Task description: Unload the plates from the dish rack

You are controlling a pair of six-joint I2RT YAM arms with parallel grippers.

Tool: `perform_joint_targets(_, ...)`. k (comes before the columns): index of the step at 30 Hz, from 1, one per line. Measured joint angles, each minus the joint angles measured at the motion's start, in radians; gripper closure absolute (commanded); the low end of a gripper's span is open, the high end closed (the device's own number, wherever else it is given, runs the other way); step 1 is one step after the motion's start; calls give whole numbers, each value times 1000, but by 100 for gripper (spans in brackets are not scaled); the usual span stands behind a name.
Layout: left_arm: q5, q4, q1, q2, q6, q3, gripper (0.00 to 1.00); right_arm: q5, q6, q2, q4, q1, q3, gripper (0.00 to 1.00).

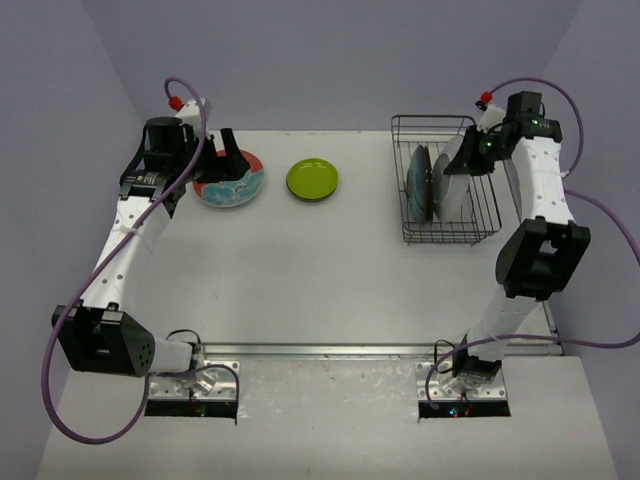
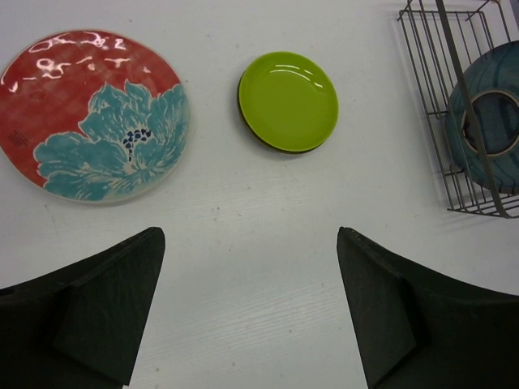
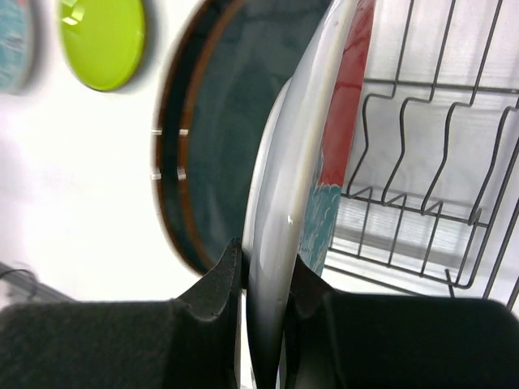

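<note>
The wire dish rack (image 1: 480, 225) stands at the back right. In it a dark teal-blue plate (image 1: 420, 182) and a pale-backed plate (image 1: 453, 185) stand on edge. My right gripper (image 1: 468, 156) is shut on the top rim of the pale plate (image 3: 304, 170), whose face is red and teal; the dark plate (image 3: 215, 138) stands just beside it. A red plate with a teal flower (image 1: 228, 185) and a lime green plate (image 1: 312, 179) lie flat on the table. My left gripper (image 1: 230, 166) hovers open and empty over the red plate's edge (image 2: 93, 113).
The rack's wire slots (image 3: 422, 162) are right of the held plate. The left wrist view shows the green plate (image 2: 288, 101) and the rack's corner (image 2: 422, 73) with the teal plate (image 2: 491, 121). Bare table lies between the green plate and the rack.
</note>
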Motion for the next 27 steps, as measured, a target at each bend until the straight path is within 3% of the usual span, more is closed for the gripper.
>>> perform_joint_targets(1, 2, 0, 0, 0, -2, 0, 5, -26, 9, -6, -11, -14, 22, 100)
perform_joint_targets(5, 8, -3, 0, 3, -6, 10, 1, -107, 9, -36, -48, -59, 147, 100)
perform_joint_targets(13, 82, 1, 0, 4, -32, 34, 0, -148, -142, -264, -7, -39, 187, 100)
perform_joint_targets(18, 187, 9, 6, 3, -70, 34, 0, -11, -394, -436, 46, 265, 124, 100)
perform_joint_targets(23, 441, 53, 169, 11, -177, 34, 4, 173, -724, -636, 209, 732, -196, 100)
perform_joint_targets(27, 603, 76, 292, 62, -233, 52, 5, 295, -985, -718, 323, 959, -447, 100)
